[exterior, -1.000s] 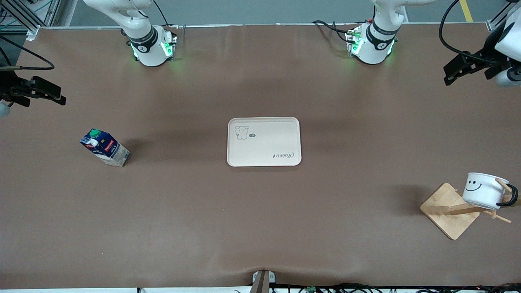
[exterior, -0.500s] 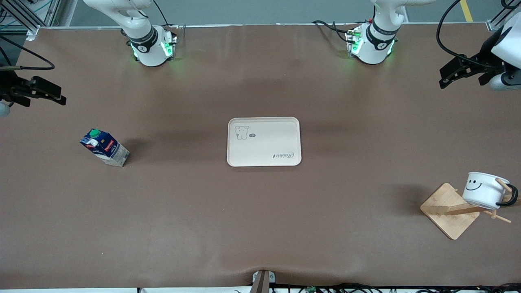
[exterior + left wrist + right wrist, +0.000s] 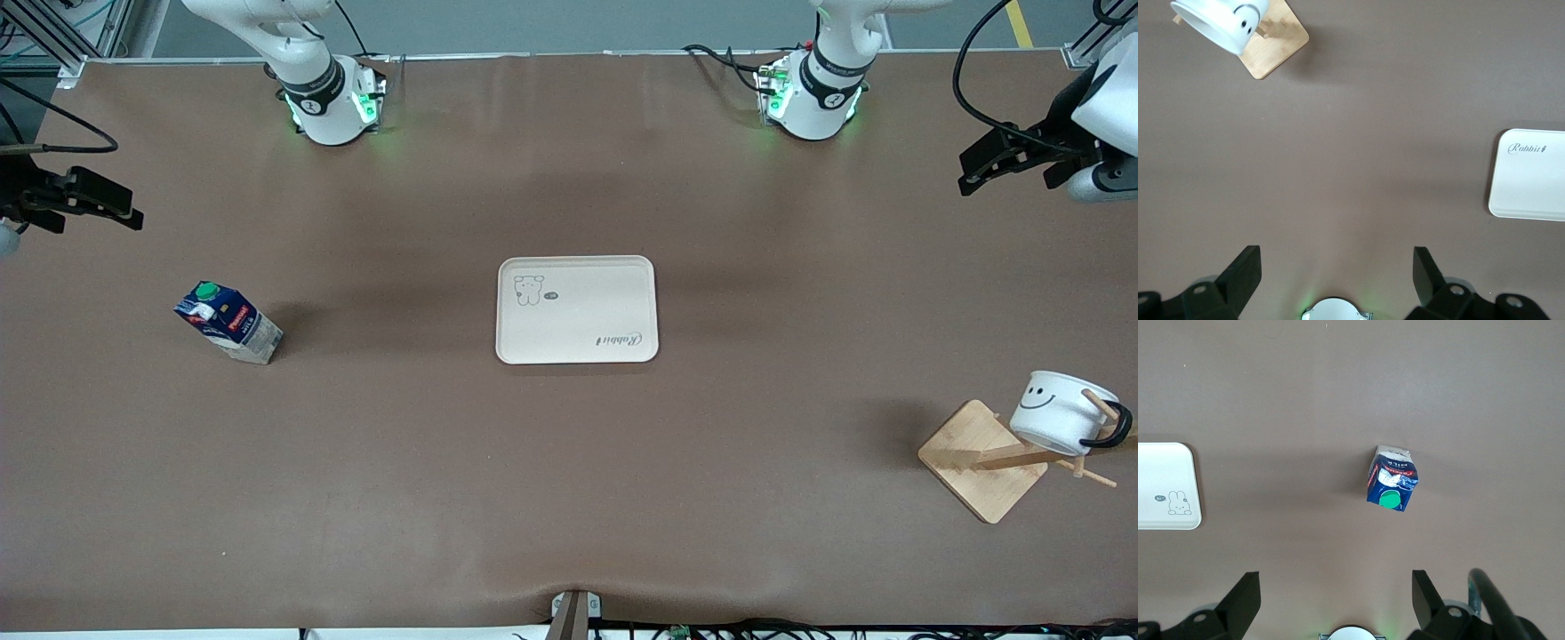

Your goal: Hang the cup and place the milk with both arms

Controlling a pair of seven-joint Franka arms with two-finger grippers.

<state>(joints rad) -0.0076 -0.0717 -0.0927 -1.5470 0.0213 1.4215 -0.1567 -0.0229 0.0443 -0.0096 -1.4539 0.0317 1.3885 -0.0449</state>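
Observation:
The white smiley cup [image 3: 1058,409] hangs tilted by its black handle on a peg of the wooden rack [image 3: 978,458] at the left arm's end; it also shows in the left wrist view [image 3: 1221,20]. The dark-blue milk carton [image 3: 228,322] with the green cap stands upright on the table toward the right arm's end, and shows in the right wrist view [image 3: 1392,482]. My left gripper [image 3: 969,175] is open and empty, up over the table's left-arm end [image 3: 1336,270]. My right gripper [image 3: 132,213] is open and empty, up over the right-arm end [image 3: 1336,593].
A cream tray [image 3: 576,309] with a rabbit drawing lies flat at the table's middle, between the milk and the rack. It shows in both wrist views [image 3: 1531,175] [image 3: 1168,487]. The arm bases stand along the table's back edge.
The left gripper has shifted a little toward the table's middle. The cup has swung and tilted slightly on its peg. The right arm and milk have not moved.

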